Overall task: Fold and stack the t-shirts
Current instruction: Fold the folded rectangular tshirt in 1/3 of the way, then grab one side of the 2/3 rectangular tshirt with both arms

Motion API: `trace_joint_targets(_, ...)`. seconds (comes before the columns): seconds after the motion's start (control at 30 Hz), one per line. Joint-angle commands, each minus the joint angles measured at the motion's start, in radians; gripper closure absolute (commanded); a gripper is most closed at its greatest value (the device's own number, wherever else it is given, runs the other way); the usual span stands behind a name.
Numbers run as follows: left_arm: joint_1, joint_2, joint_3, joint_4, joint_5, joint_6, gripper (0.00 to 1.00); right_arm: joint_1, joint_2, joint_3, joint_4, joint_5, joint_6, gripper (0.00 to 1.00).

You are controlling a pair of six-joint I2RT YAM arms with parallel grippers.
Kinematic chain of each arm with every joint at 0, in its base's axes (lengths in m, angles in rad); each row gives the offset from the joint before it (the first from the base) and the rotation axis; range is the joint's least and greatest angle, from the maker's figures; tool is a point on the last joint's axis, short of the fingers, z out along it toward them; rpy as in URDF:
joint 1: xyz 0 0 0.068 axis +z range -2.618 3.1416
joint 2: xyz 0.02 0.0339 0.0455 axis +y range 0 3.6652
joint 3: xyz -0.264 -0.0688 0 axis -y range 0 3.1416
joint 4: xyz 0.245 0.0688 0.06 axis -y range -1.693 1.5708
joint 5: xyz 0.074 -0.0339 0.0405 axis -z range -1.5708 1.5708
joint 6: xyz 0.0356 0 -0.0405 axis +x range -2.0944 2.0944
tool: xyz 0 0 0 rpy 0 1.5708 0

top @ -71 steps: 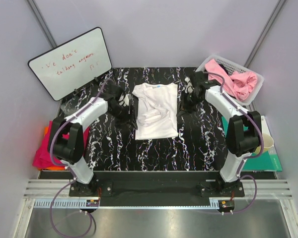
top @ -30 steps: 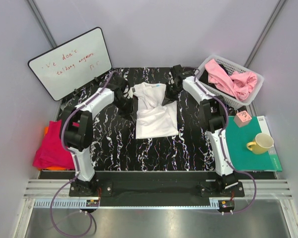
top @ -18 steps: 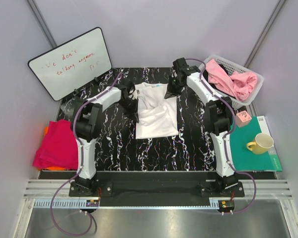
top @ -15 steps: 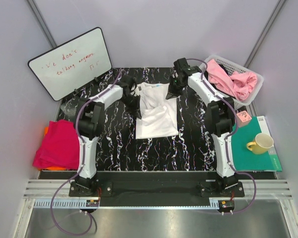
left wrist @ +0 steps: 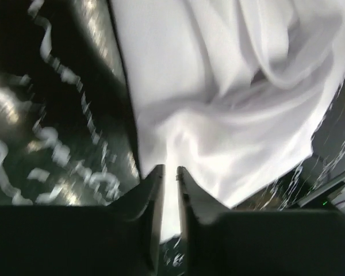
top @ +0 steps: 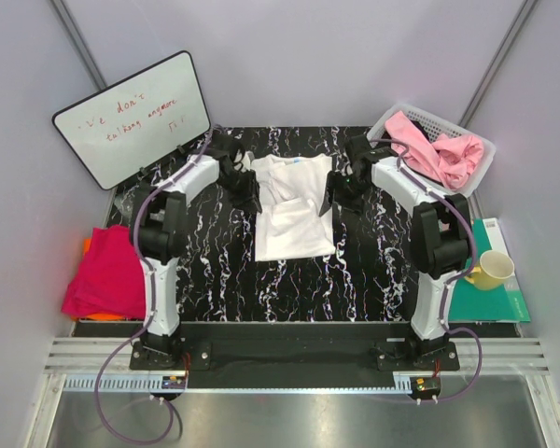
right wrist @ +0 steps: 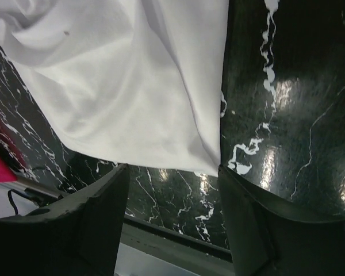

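Observation:
A white t-shirt (top: 294, 213) lies flat in the middle of the black marbled table (top: 355, 280), collar at the far end and sleeves folded inward. My left gripper (top: 245, 189) hovers at its left edge. In the left wrist view the left gripper (left wrist: 169, 171) stands open by a narrow slit, with white cloth (left wrist: 230, 103) showing through it. My right gripper (top: 334, 191) is at the shirt's right edge. In the right wrist view the right gripper (right wrist: 172, 168) is wide open and empty above the shirt's side edge. Pink t-shirts (top: 441, 154) fill the basket. A magenta-red t-shirt (top: 103, 275) lies on an orange one (top: 87, 246) at the left.
A white mesh basket (top: 399, 113) stands at the far right. A whiteboard (top: 131, 117) leans at the far left. A teal mat (top: 495, 303) with a yellow mug (top: 493, 269) sits on the right edge.
Both grippers, shut on the shirt's upper part a second ago, have opened and moved outward to its sides. The bunched cloth now lies flatter.

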State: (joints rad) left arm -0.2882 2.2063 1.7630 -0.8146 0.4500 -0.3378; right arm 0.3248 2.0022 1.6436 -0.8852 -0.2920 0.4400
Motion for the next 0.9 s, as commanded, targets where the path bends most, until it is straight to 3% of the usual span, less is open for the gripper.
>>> trace_joint_targets(0.0,0.024,-0.282,-0.131,0.005,0.01,0.034,0.43,-0.007,-0.118,-0.117,0.055,-0.104,0.023,0.28)
trace_joint_targets(0.1,0.024,-0.362,-0.249,0.005,0.018,0.033,0.2,-0.007,-0.122,-0.2,0.091,-0.137,0.042,0.27)
trace_joint_targets(0.27,0.024,-0.405,-0.436,0.054,0.045,0.013,0.23,-0.007,-0.088,-0.287,0.124,-0.176,0.055,0.27)
trace_joint_targets(0.47,0.014,-0.37,-0.54,0.114,0.079,0.008,0.27,-0.007,-0.04,-0.317,0.137,-0.191,0.051,0.27)
trace_joint_targets(0.7,-0.044,-0.28,-0.539,0.16,0.108,-0.007,0.27,-0.007,0.0,-0.312,0.155,-0.208,0.062,0.27)
trace_joint_targets(0.8,-0.084,-0.228,-0.513,0.181,0.119,-0.033,0.27,-0.007,0.009,-0.317,0.166,-0.208,0.071,0.31)
trace_joint_targets(0.87,-0.103,-0.189,-0.485,0.186,0.118,-0.05,0.29,-0.007,0.021,-0.318,0.169,-0.219,0.072,0.4)
